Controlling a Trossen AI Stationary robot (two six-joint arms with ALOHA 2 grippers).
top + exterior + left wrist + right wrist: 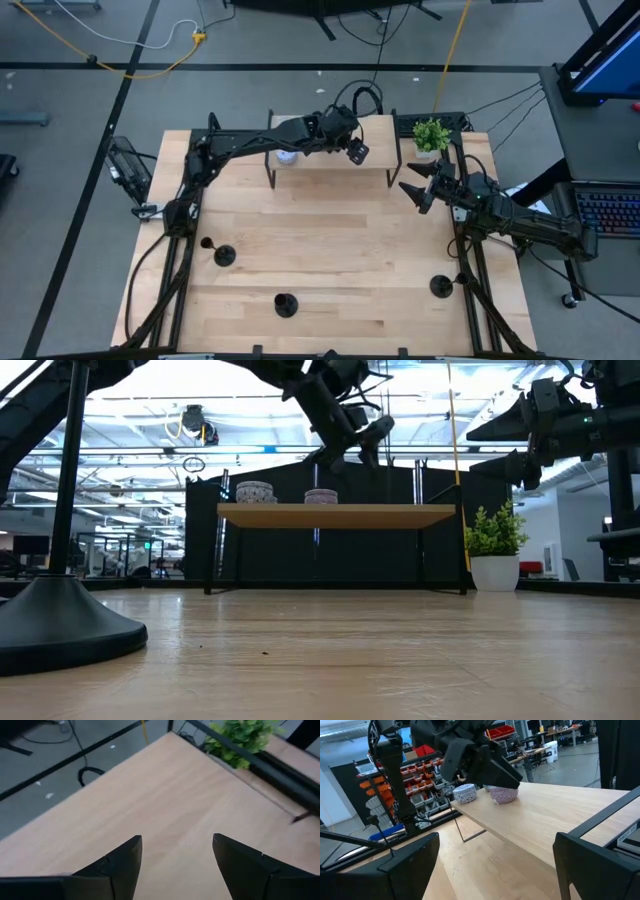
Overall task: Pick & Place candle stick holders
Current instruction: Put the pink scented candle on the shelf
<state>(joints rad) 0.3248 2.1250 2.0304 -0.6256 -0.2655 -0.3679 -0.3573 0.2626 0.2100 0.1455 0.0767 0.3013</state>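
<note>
**Both hands empty above the shelf; three holders on the near bench**

The left hand (357, 152) is held over the raised wooden shelf (330, 160) at the far side of the bench (330, 260), near the shelf's middle. Its two fingers (122, 862) are seen parted in the left wrist view, with only bare shelf wood between them; nothing is gripped. The right hand (418, 187) is poised off the shelf's right end, just beside the small potted plant (430, 135). Its fingers (410, 857) are spread wide, and nothing is held between them.

Three black candle stick holders are found on the near half of the bench, well apart from both hands. One holder (224, 256) is placed near the left edge, a second holder (286, 305) near the front middle, and a third holder (441, 287) near the right edge. Each is seen upright on its round base. In the low view the base of one holder (60, 625) fills the left foreground.

Three round patterned tins (254, 491) (321, 496) are set on the shelf's left part, close together, beyond the left hand.
</note>
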